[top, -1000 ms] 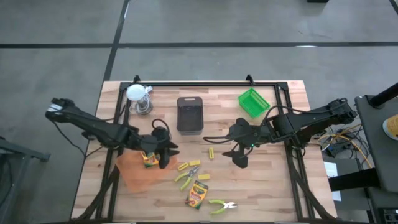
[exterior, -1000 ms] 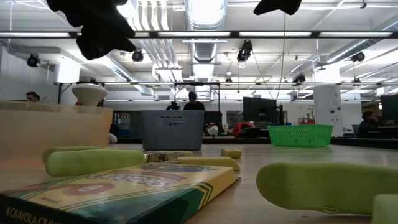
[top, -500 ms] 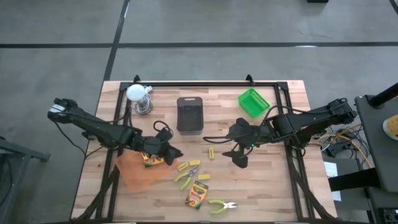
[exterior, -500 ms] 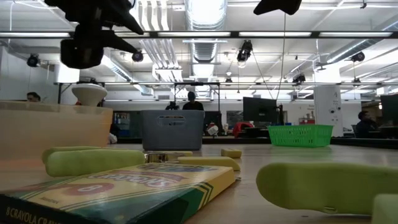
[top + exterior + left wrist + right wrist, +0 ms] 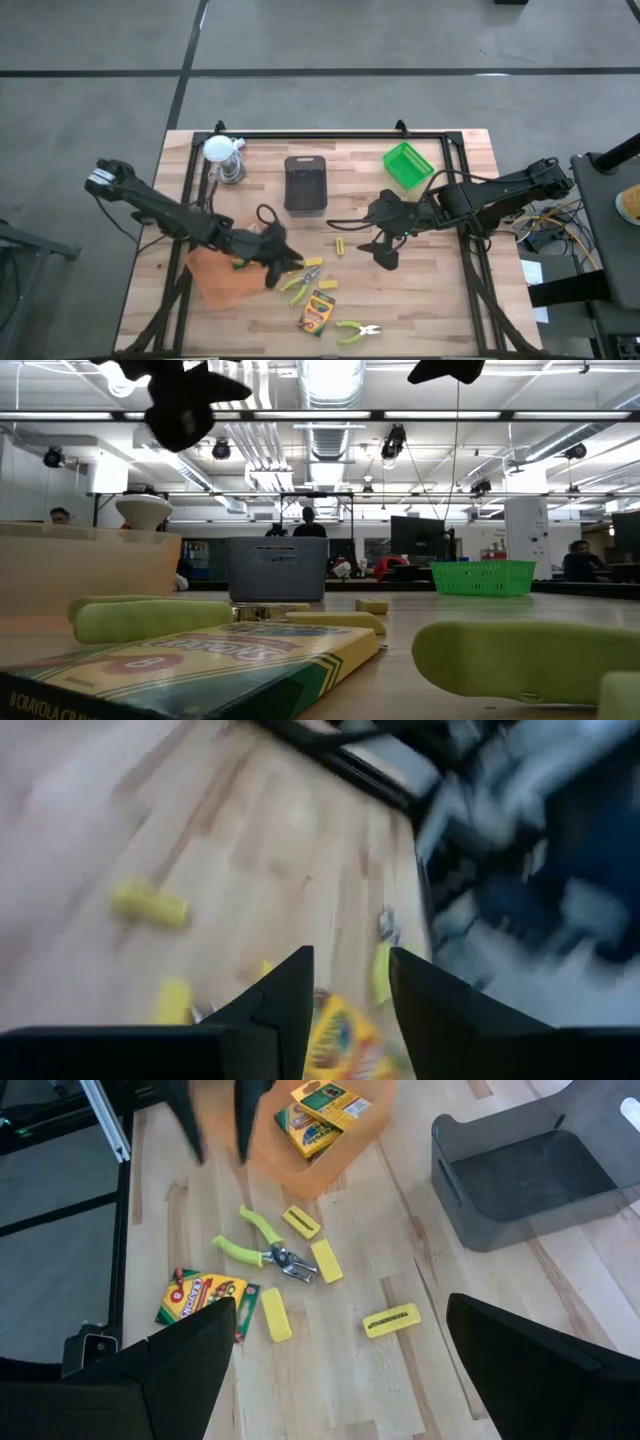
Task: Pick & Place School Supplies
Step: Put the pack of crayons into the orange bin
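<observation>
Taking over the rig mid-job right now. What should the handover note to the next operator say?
Left pincer: open, empty, above the table just beside the orange tray.
Right pincer: open, empty, hovering mid-table.
Done: two crayon boxes lie in the orange tray.
Left: one loose crayon box, two lime-handled tools and four yellow blocks, all on the bare wood between the arms.

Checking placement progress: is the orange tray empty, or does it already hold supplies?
Not empty. The right wrist view shows two crayon boxes lying inside the orange tray; more supplies remain on the table beside it.
</observation>
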